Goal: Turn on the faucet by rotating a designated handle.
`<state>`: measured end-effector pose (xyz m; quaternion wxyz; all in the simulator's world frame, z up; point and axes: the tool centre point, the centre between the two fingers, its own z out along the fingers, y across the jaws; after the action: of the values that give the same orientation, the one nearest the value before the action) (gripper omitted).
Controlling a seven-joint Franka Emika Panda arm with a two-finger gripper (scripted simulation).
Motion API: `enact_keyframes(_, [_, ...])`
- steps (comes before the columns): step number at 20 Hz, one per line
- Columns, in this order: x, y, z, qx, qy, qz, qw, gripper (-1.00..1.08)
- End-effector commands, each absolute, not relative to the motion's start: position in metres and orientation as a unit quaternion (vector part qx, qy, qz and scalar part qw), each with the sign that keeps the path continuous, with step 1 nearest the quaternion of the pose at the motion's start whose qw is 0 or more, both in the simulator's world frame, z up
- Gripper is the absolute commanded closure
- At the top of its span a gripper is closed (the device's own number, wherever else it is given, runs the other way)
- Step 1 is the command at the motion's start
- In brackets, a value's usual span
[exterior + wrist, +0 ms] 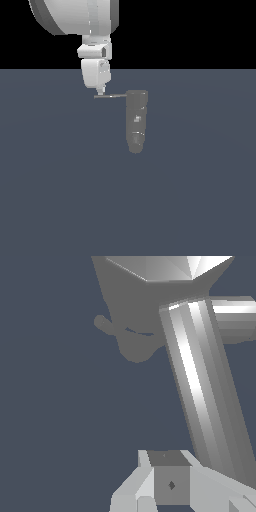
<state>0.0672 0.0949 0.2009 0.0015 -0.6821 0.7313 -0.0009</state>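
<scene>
The faucet (136, 120) is a dull grey stubby cylinder with white specks, standing on the blue-grey floor in the middle of the exterior view. Its handle (111, 96) is a thin grey rod sticking out from the top towards the exterior view's left. My white gripper (100, 92) hangs straight down over the rod's free end, its tip at or just touching the rod. The fingers look shut with nothing between them. In the wrist view the handle (200, 391) fills the frame as a bright bar beside my gripper (170, 491), running up to the faucet (165, 266).
The blue-grey floor (60, 190) spreads flat around the faucet with no other objects on it. No shadow of the faucet and rod lies on the floor in the wrist view. The arm's large white link (70, 15) hangs over the far side.
</scene>
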Motion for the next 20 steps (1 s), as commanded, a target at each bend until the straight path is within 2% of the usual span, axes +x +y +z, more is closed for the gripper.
enact_keyframes(1, [0.058,0.095,0.201,-0.682,0.731,0.000,0.000,1.08])
enact_keyframes(15, [0.017,0.096,0.201,-0.682,0.732,0.000,0.000,1.08])
enact_keyframes(20, [0.014,0.086,0.201,-0.680,0.734,-0.001,0.001,1.08])
